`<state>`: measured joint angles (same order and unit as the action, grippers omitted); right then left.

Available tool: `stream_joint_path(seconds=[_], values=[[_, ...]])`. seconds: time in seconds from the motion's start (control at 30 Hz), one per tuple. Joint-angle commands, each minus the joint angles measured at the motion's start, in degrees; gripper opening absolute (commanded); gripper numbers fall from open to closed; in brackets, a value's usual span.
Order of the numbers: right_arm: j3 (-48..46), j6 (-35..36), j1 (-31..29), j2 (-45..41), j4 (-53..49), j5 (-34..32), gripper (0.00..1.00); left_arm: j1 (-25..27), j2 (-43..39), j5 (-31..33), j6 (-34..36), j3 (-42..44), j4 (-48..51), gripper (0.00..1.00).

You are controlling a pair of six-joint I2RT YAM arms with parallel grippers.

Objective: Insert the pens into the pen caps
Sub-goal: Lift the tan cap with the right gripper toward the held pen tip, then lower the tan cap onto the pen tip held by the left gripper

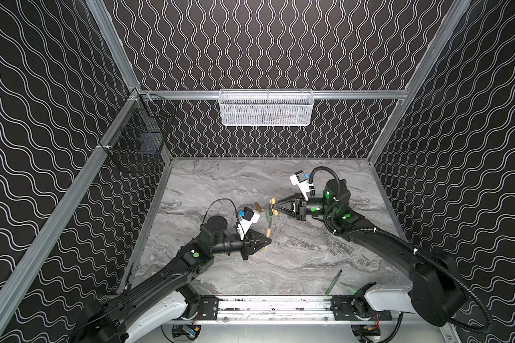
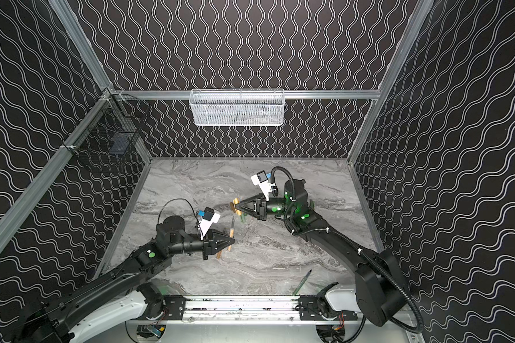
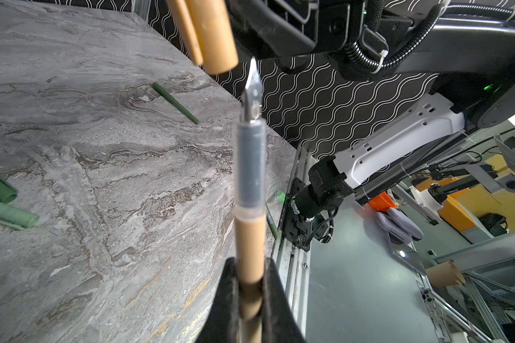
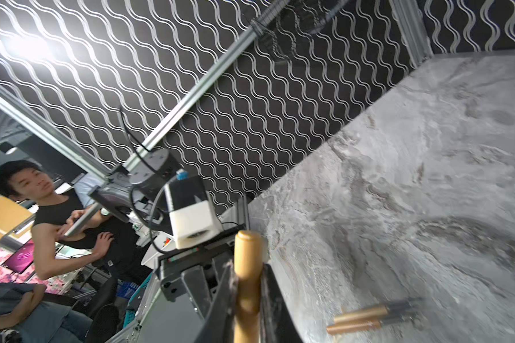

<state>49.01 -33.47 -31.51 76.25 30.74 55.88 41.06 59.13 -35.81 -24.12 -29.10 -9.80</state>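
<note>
Remotely, I watched the marble table [image 1: 280, 267] fill the lower half of both top views. Near its middle, the left gripper [image 1: 266, 237] was clamped on a tan-orange pen [image 3: 250, 237]. Its nib sat just beside the open end of the tan-orange pen cap [image 4: 246, 249] pinched in the right gripper [image 1: 275, 207], not inside. A green pen [image 1: 333, 282] lay at lower right.

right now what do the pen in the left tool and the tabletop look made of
Pen in the left tool: matte tan barrel, likely plastic; translucent grey grip; shiny metal nib. Tabletop: grey veined marble look, low sheen, possibly laminate.
</note>
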Motion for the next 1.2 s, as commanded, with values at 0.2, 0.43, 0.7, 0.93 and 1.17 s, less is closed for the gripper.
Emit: stream_joint_path(seconds=[0.2,0.43,0.7,0.93,1.17], values=[[0.6,-2.1,-2.4,-1.0,6.2,-2.9,0.12,0.4,-0.2,-1.1,-0.8,0.2,-3.1,0.00],[0.6,-2.6,-3.5,-0.4,7.5,-2.8,0.12,0.4,-1.5,-0.5,-0.7,0.4,-3.0,0.00],[-0.1,-3.7,-4.2,0.0,10.2,-2.2,0.12,0.4,-1.9,0.0,-0.2,0.2,-2.3,0.00],[-0.5,-3.3,-5.0,0.2,9.8,-2.7,0.12,0.4,-2.9,0.7,0.2,0.1,-2.1,0.00],[-0.3,-2.5,-5.9,0.0,9.1,-3.1,0.12,0.4,-3.6,1.3,0.6,0.2,-1.9,0.00]])
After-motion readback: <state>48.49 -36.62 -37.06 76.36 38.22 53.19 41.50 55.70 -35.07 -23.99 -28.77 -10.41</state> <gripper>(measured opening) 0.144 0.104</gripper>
